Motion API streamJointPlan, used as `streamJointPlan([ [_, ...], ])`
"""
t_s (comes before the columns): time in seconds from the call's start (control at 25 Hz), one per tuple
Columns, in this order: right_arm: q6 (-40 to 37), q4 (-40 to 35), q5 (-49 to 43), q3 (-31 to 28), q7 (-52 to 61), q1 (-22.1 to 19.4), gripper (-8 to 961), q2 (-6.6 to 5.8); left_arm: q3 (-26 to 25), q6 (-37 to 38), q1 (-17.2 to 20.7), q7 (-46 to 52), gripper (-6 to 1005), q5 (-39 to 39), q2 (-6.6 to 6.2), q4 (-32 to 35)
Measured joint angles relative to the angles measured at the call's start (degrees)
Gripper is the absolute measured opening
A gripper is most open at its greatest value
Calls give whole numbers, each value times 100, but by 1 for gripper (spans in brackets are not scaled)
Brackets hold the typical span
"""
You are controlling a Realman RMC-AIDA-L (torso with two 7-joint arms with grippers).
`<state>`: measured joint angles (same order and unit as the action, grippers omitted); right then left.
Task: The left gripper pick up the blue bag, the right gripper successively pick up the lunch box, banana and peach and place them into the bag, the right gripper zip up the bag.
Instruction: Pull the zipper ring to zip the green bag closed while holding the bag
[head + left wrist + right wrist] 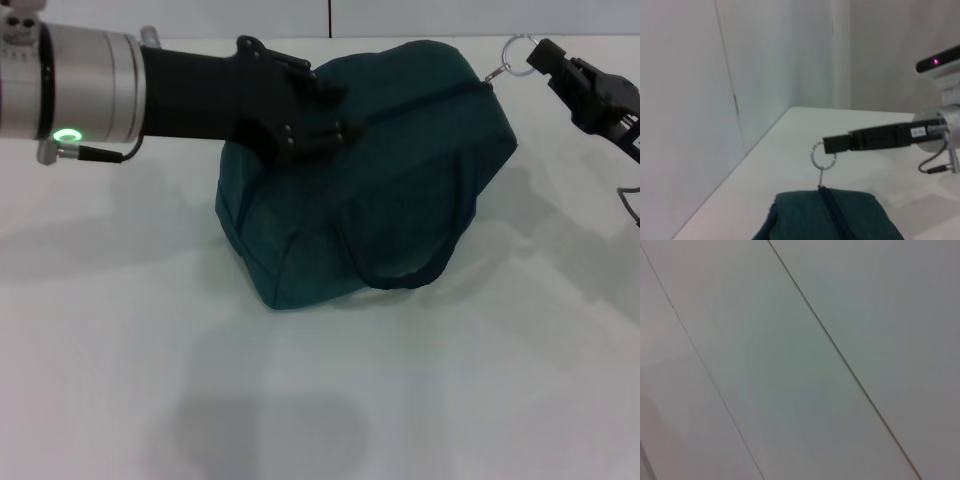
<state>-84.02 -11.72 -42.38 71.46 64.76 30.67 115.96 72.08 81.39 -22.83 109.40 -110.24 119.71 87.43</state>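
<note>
- The blue bag [385,170] lies on the white desk [120,330], near its far edge, zip line running toward the far right.
- The left gripper [318,118] is partly open at the bag's far-left top.
- The right gripper [545,55] sits at the far right with its fingers pinched on the metal ring zip pull [517,52]; the left wrist view shows the ring [823,155] caught at the fingertip, its link taut up from the zip [832,210].
- The step in hand looks like the zipping: the pull should run along the zip line while the left gripper holds the bag against the tug, or the whole bag will likely drag.
- The zip looks closed almost to its end, so little travel seems left.
- Lunch box, banana and peach are not visible; presumably they are inside.
- One loop handle [400,270] hangs down the near side, clear of the zip; nothing blocks the way.
</note>
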Motion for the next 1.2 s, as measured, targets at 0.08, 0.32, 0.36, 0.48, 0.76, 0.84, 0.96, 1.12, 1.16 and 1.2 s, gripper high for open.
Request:
streamJointPlan([
  [0.08, -86, -2, 18, 0, 40, 4, 11, 0, 71, -2, 9, -56, 331, -8, 0, -1],
  [0.32, -225, -11, 26, 0, 133, 43, 12, -5, 250, -147, 24, -179, 544, -140, 0, 15],
  [0.36, -238, -12, 27, 0, 147, 43, 13, -5, 306, -198, 26, -178, 577, -206, 1, 19],
  [0.48, -249, -14, 28, 0, 160, 49, 13, -4, 469, -431, 32, -140, 676, -460, 7, 29],
  [0.76, -254, -16, 28, 9, 162, 53, 15, -4, 543, -649, 82, -115, 824, -554, 9, 31],
  [0.84, -254, -15, 28, 9, 161, 53, 15, -7, 543, -652, 85, -114, 866, -547, 9, 33],
  [0.96, -251, -15, 28, 9, 162, 53, 16, -9, 546, -654, 86, -112, 882, -569, 4, 34],
  [1.12, -230, -15, 28, 7, 161, 53, 17, -11, 553, -654, 87, -122, 889, -583, 0, 29],
  [1.16, -223, -15, 28, 5, 161, 53, 17, -12, 555, -650, 88, -135, 887, -587, -2, 28],
  [1.2, -219, -15, 28, 2, 160, 53, 17, -13, 558, -650, 91, -151, 885, -590, -4, 29],
])
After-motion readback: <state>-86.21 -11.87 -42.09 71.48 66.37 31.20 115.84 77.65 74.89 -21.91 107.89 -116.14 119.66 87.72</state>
